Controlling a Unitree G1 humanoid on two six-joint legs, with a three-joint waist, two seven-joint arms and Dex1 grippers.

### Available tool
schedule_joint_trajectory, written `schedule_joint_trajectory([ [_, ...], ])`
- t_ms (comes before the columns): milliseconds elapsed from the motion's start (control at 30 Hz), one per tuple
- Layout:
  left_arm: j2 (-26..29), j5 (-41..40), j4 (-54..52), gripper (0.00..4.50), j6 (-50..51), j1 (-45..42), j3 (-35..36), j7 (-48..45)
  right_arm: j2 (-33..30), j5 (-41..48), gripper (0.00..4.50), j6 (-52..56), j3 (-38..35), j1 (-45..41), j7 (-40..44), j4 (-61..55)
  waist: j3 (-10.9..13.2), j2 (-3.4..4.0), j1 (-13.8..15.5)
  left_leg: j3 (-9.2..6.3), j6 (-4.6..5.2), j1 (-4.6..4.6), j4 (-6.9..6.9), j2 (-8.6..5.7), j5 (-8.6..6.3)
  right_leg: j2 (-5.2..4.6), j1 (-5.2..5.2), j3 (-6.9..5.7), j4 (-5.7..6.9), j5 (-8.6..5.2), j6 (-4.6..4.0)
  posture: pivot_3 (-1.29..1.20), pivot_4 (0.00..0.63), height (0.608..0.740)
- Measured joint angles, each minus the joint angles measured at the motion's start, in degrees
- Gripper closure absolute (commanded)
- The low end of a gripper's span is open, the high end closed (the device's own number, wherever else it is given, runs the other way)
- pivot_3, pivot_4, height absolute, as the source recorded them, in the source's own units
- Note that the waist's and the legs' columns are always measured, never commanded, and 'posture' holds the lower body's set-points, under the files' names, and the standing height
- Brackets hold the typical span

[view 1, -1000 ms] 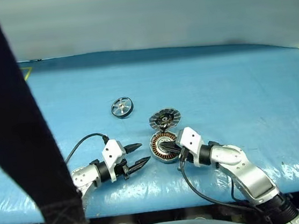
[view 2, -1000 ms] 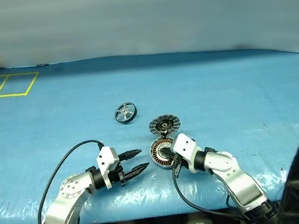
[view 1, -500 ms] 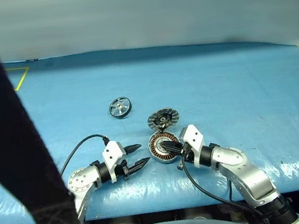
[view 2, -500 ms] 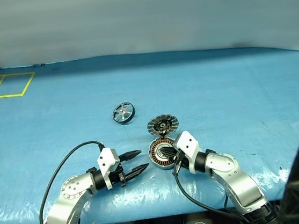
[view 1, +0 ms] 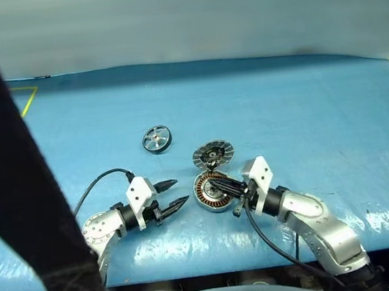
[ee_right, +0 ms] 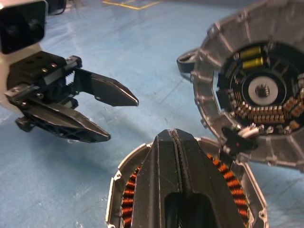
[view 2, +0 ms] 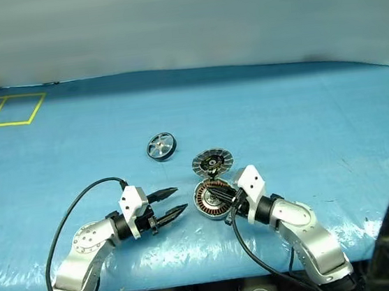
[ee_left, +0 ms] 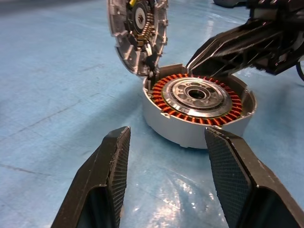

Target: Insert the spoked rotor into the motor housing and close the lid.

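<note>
We see the lid (view 1: 212,155) hinged open and the motor housing (view 1: 212,190) without its rotor; the spoked rotor (view 1: 156,138) lies upper left, ungrasped. Left gripper (view 1: 173,194) gapes empty; right gripper (view 1: 225,185) is closed, empty.

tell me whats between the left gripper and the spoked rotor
Nothing but bare blue table cover. In the right eye view the open left gripper sits near the front edge, and the spoked rotor lies farther back with no object between them.
</note>
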Motion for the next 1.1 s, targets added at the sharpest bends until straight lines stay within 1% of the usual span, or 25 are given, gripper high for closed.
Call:
schedule_joint_trajectory([
  [100,-0.90,-1.39,0.06,1.84,0.00,-2.22,2.71,1.81,-3.31,-1.94,4.47,-0.17,1.06,0.84,0.52,-2.95,0.02,-0.04,0.14,-0.02,-0.01,0.01,0.00,-0.01,0.01,0.00,0.03,-0.03,0.00,0.00,0.01,0.00,0.150,0.740],
  [167,-1.49,-1.69,0.38,1.84,0.00,-3.74,4.41,2.94,-3.78,-3.16,4.47,-0.44,2.22,1.55,0.44,-3.66,0.02,-0.04,0.10,-0.02,-0.03,0.02,0.00,-0.01,0.02,0.02,0.03,-0.02,0.01,-0.01,0.03,0.00,0.150,0.740],
  [233,-1.64,-1.70,1.91,1.84,0.04,-6.07,5.43,3.81,-4.28,-6.22,4.47,-0.89,4.52,1.54,-0.33,-4.74,0.03,-0.06,0.09,-0.02,-0.06,0.01,0.00,0.00,0.04,0.07,0.02,-0.01,0.02,-0.04,0.11,0.00,0.150,0.740],
  [300,-1.22,-1.72,3.84,1.84,0.58,-8.87,6.59,4.29,-3.99,-9.13,4.47,-1.77,6.55,1.02,-1.71,-5.40,0.04,-0.08,0.04,-0.02,-0.12,0.02,0.00,0.01,0.08,0.12,0.01,-0.01,0.03,-0.06,0.21,0.00,0.150,0.740],
  [367,-0.70,-1.71,5.27,1.84,0.95,-11.26,7.72,4.68,-2.78,-10.19,4.47,-2.25,7.58,0.59,-2.64,-5.45,0.05,-0.10,0.03,-0.03,-0.16,0.02,0.00,0.04,0.10,0.16,0.02,-0.02,0.03,0.01,0.52,0.00,0.150,0.740],
  [500,-0.38,-1.19,8.53,1.84,3.32,-15.74,8.71,6.58,-1.92,-11.32,4.47,-2.68,8.06,0.09,-3.67,-5.14,0.09,-0.16,0.11,-0.03,-0.32,0.01,0.01,0.00,0.20,0.14,0.04,0.01,0.01,0.06,0.57,0.00,0.150,0.740],
  [633,-1.81,-0.68,14.24,1.84,7.35,-22.16,9.59,11.45,-2.23,-13.12,4.47,-3.15,8.21,-0.25,-3.66,-4.24,0.25,-0.42,0.18,-0.04,-0.34,0.00,0.02,-0.02,0.21,0.14,0.05,0.00,0.01,0.09,0.60,0.00,0.150,0.740],
  [667,-1.94,-0.54,14.96,1.84,8.25,-23.36,9.70,12.36,-2.38,-13.22,4.47,-3.16,8.19,-0.22,-3.65,-3.91,0.28,-0.48,0.12,-0.04,-0.34,0.00,0.02,-0.02,0.21,0.14,0.05,0.01,0.01,0.18,0.46,0.00,0.150,0.740],
  [800,-1.46,1.06,18.02,1.84,14.15,-28.39,8.90,13.11,-2.72,-13.19,4.47,-3.55,8.03,0.00,-3.31,-3.45,0.35,-0.58,-0.01,-0.02,-0.37,-0.01,0.02,-0.02,0.23,0.17,0.04,0.00,0.01,0.20,0.45,0.00,0.150,0.740],
  [900,0.99,3.34,20.57,1.84,18.02,-32.07,5.61,10.43,-4.01,-13.44,4.47,-4.35,7.96,0.04,-2.92,-3.47,0.37,-0.59,-0.01,-0.01,-0.38,-0.01,0.02,-0.04,0.23,0.18,0.04,0.00,0.01,0.17,0.48,0.00,0.150,0.740],
  [933,1.87,5.35,22.75,1.84,18.89,-34.26,3.76,10.26,-4.17,-13.43,4.47,-4.39,7.93,0.08,-2.80,-3.45,0.38,-0.62,0.05,-0.01,-0.40,-0.01,0.02,-0.11,0.25,0.19,0.05,-0.02,0.02,0.14,0.53,0.00,0.150,0.740],
  [1000,2.84,7.79,25.80,1.84,19.80,-37.09,2.16,9.30,-4.18,-13.43,4.47,-4.45,7.97,0.11,-2.56,-3.46,0.39,-0.63,0.04,-0.02,-0.41,-0.01,0.02,-0.32,0.25,0.19,0.04,0.01,0.03,0.04,0.70,0.00,0.150,0.740],
  [1100,3.56,9.48,28.23,1.84,19.16,-40.02,0.20,6.00,-4.17,-13.77,4.47,-4.48,7.97,0.38,-3.11,-3.53,0.40,-0.64,0.03,-0.02,-0.41,-0.05,0.02,-0.31,0.25,0.17,0.00,0.01,0.02,0.06,0.66,0.00,0.150,0.740],
])
